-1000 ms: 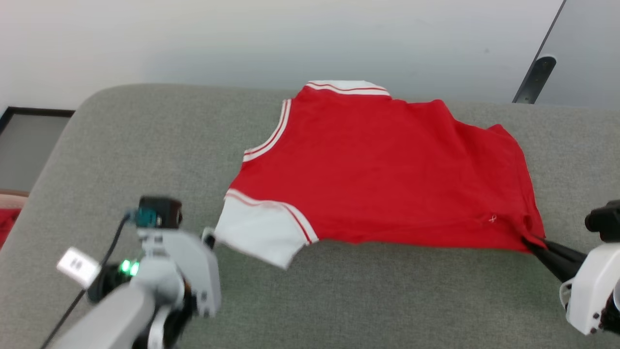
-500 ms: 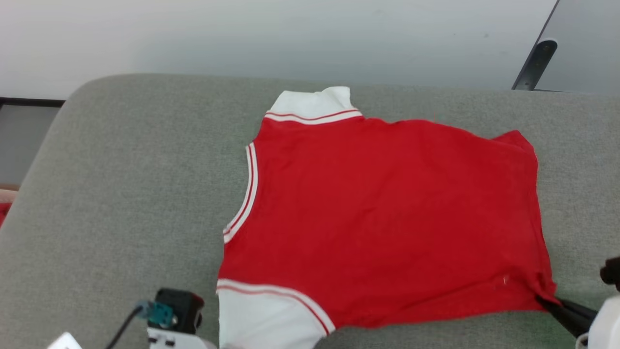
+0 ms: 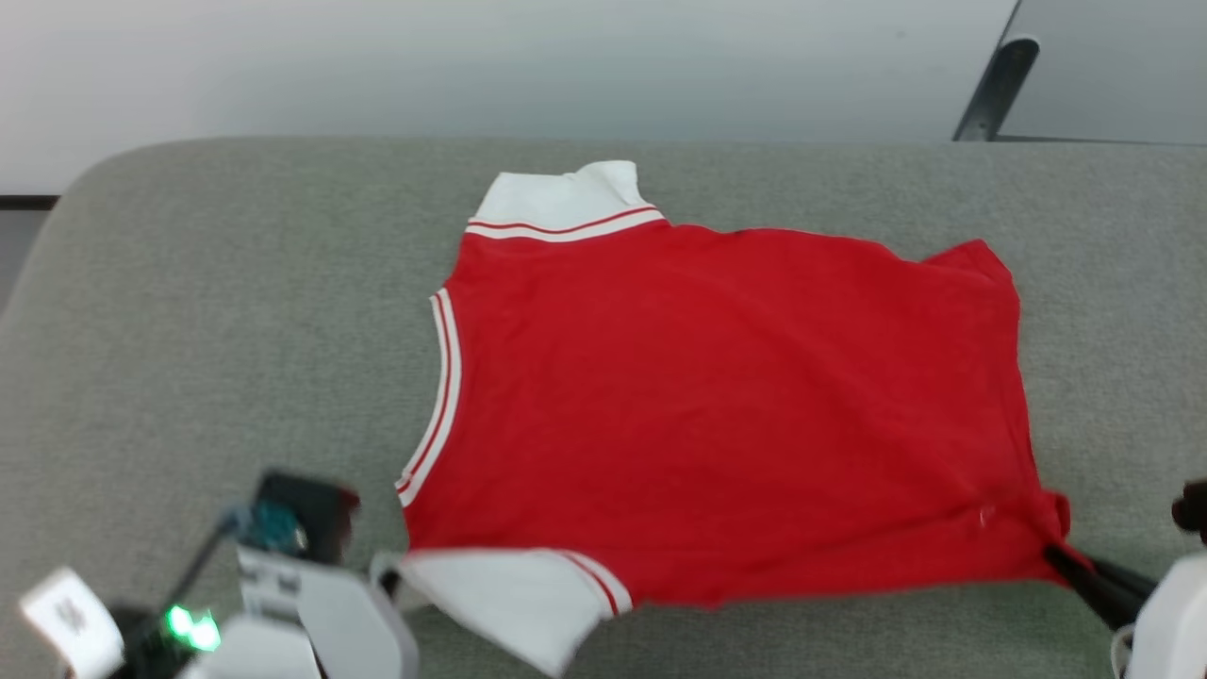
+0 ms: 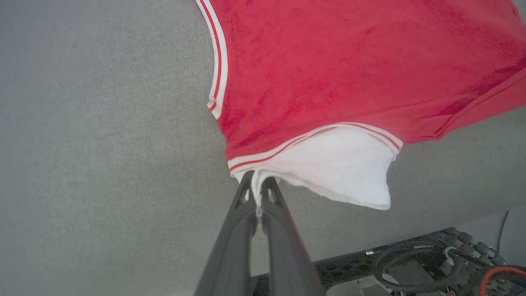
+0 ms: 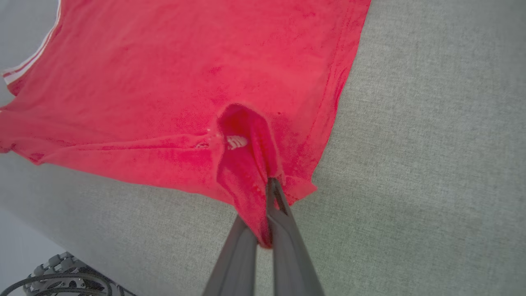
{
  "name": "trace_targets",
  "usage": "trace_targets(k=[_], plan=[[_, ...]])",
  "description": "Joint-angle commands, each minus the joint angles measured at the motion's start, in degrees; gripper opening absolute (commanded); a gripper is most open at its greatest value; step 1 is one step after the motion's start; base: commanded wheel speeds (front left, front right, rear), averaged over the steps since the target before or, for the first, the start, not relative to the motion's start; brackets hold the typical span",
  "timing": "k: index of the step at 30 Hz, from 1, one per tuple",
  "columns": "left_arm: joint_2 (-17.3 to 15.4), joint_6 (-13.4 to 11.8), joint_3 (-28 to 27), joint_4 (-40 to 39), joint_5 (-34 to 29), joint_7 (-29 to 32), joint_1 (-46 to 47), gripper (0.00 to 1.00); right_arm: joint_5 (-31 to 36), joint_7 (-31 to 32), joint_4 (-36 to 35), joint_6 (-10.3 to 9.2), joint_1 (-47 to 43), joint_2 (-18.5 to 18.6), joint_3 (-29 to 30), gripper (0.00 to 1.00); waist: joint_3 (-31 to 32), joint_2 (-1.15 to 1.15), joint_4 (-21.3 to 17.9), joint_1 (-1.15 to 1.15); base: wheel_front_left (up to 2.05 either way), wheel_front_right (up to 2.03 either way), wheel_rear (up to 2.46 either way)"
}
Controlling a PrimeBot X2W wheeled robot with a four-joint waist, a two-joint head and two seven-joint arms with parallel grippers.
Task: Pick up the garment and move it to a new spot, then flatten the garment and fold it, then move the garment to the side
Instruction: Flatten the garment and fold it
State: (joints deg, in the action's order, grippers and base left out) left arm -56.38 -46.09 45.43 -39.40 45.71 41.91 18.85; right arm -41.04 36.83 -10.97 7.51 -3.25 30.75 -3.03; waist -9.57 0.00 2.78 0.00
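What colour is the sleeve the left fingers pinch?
White sleeve on the red garment, red-striped trim; best in left wrist view.

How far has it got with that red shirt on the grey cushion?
Not done yet: the garment lies spread nearly flat on the grey cushion. In hand: the left pincer pinches its white sleeve, the right pincer a red hem corner, seemingly tugging it smooth. Left: no fold shows yet, and it has not been moved aside.

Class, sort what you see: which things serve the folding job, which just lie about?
Job: red-and-white jersey; left hand, shut on its white sleeve; right hand, shut on its red corner.
Just there: grey upholstered surface; dark post; cables.
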Motion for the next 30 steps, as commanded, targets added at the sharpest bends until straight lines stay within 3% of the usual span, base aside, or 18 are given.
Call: trace_targets(k=[1, 6, 9, 10, 19, 30], plan=[[0.0, 1.0, -0.8, 1.0, -0.7, 0.3, 2.5, 0.00, 1.4, 1.0, -0.1, -0.04, 1.7, -0.9, 0.5, 0.00, -0.7, 0.00, -1.0, 0.00, 0.00, 0.00, 0.00], [0.3, 7.0, -0.6, 6.5, -2.8, 2.4, 10.7, 0.00, 5.4, 3.8, 1.6, -0.04, 7.4, -3.8, 0.6, 0.00, -1.8, 0.00, -2.5, 0.00, 0.00, 0.00, 0.00], [2.1, 11.0, -0.6, 10.9, -3.3, 3.1, 15.9, 0.00, 7.2, 4.9, 3.5, -0.04, 11.1, -5.0, 0.3, 0.00, -2.5, 0.00, -3.1, 0.00, 0.00, 0.00, 0.00], [2.1, 11.0, -0.6, 10.9, -3.3, 3.1, 15.9, 0.00, 7.2, 4.9, 3.5, -0.04, 11.1, -5.0, 0.3, 0.00, -2.5, 0.00, -3.1, 0.00, 0.00, 0.00, 0.00], [10.1, 22.7, 1.7, 26.5, -3.4, 3.7, 27.9, 0.00, 11.0, 5.6, 11.2, -0.04, 20.7, -7.9, -1.3, 0.00, -5.7, 0.00, -4.4, 0.00, 0.00, 0.00, 0.00], [17.1, 30.4, 3.5, 43.9, 0.1, 5.1, 33.8, 0.00, 11.8, 6.2, 19.7, -0.04, 28.9, -9.9, -5.7, 0.00, -9.7, 0.00, -5.7, 0.00, 0.00, 0.00, 0.00]])
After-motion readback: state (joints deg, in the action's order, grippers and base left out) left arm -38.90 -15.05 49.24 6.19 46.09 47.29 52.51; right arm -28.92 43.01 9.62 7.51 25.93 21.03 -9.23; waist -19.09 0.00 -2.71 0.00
